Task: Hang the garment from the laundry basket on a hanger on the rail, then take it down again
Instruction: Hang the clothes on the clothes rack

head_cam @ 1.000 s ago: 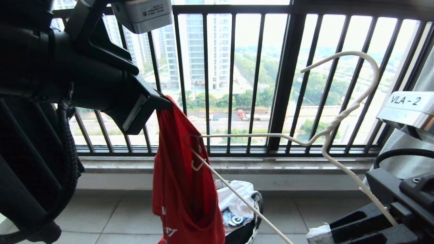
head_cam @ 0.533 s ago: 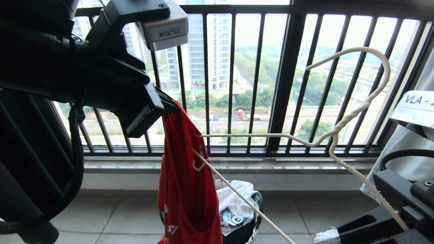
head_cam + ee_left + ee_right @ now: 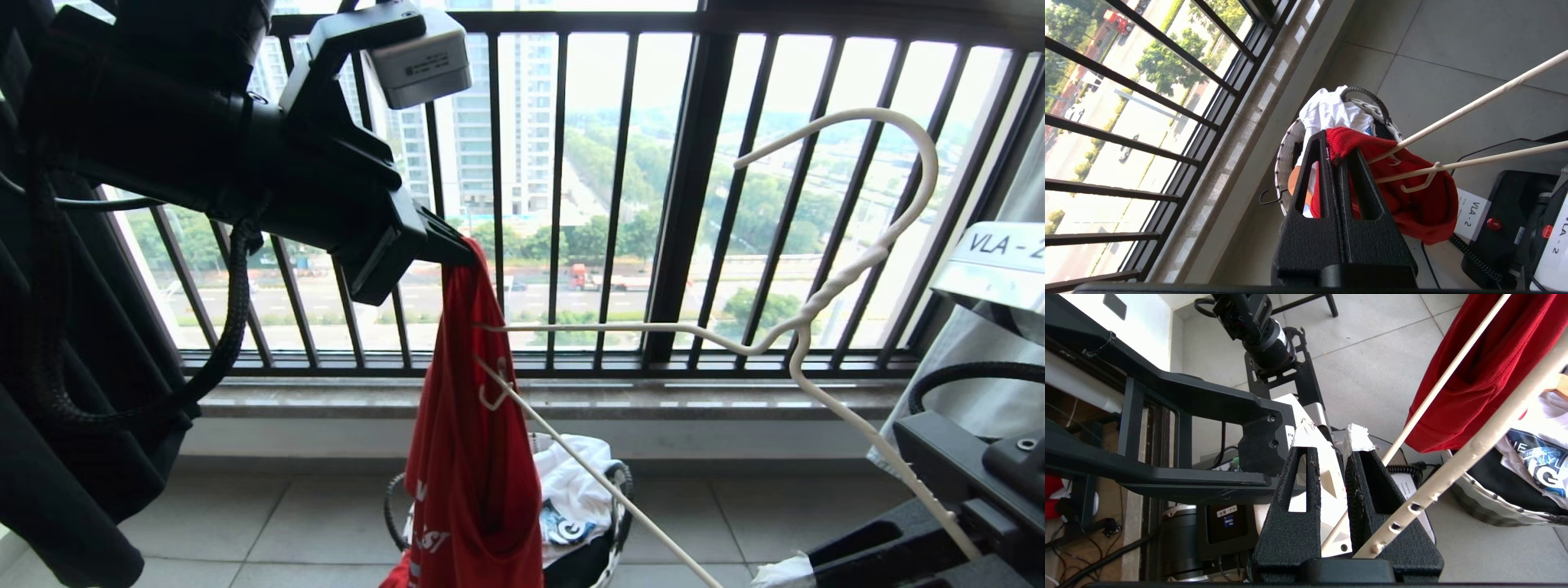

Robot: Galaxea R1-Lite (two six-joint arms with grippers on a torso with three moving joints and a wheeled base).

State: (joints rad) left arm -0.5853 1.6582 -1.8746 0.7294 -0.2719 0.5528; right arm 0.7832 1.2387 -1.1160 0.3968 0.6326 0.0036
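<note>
My left gripper (image 3: 457, 245) (image 3: 1333, 143) is raised in front of the window and shut on the top edge of the garment (image 3: 473, 482) (image 3: 1425, 212), a red T-shirt that hangs straight down over the laundry basket (image 3: 616, 523) (image 3: 1286, 163). The off-white wire hanger (image 3: 804, 318) (image 3: 1474, 106) (image 3: 1478, 445) is held out level, hook up, and its left end pokes into the fold of the red cloth. At the lower right my right gripper (image 3: 780, 572) (image 3: 1331, 437) is shut on the hanger's other end, with the thin bar running between its fingers. The rail is out of view.
The black barred window railing (image 3: 694, 204) and a stone sill (image 3: 571, 400) stand close behind the garment. A white T-shirt with blue print (image 3: 571, 478) (image 3: 1535, 457) lies in the basket. My right arm and its labelled camera are at the right edge.
My left gripper has moved right and slightly up with the garment. The red cloth now covers the hanger's left corner, which earlier showed in front of it. The hanger has barely shifted.
</note>
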